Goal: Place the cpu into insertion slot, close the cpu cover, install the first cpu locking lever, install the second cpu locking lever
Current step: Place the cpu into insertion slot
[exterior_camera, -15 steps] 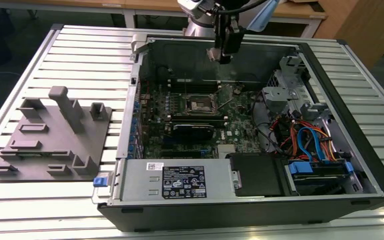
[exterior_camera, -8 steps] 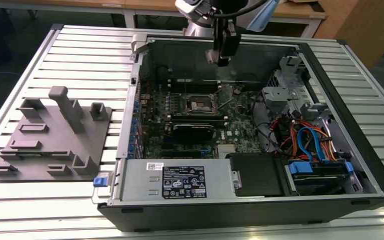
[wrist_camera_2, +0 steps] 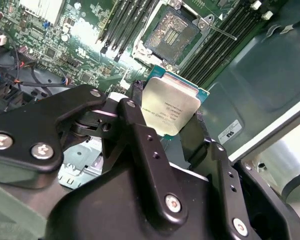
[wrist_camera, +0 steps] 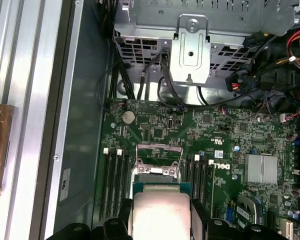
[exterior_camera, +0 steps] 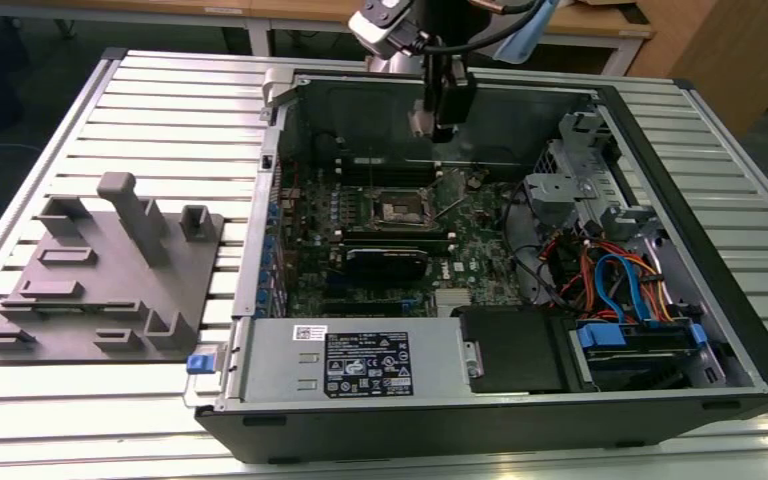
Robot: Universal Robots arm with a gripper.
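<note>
My gripper (exterior_camera: 444, 128) hangs over the far end of the open computer case (exterior_camera: 718, 290), above the motherboard (exterior_camera: 357, 225). It is shut on the cpu (wrist_camera_2: 170, 107), a silver-topped square chip with a green edge, held by two opposite sides between black fingers (wrist_camera_2: 140, 130). The same cpu (wrist_camera: 160, 215) shows in the first wrist view. The insertion slot (wrist_camera_2: 171, 34) lies open with its contact field bare, a short way beyond the chip. The cpu cover (wrist_camera: 157, 152), a thin silver frame, stands raised by the socket. A thin wire locking lever (wrist_camera_2: 221, 30) sticks out beside the socket.
Memory slots (wrist_camera: 115, 175) flank the socket. A metal drive cage (exterior_camera: 584, 180) and coloured cables (exterior_camera: 624, 280) fill the exterior view's right. The power supply (exterior_camera: 357, 360) sits at the near edge. A grey fixture plate (exterior_camera: 104, 280) lies on the slatted table at the exterior view's left.
</note>
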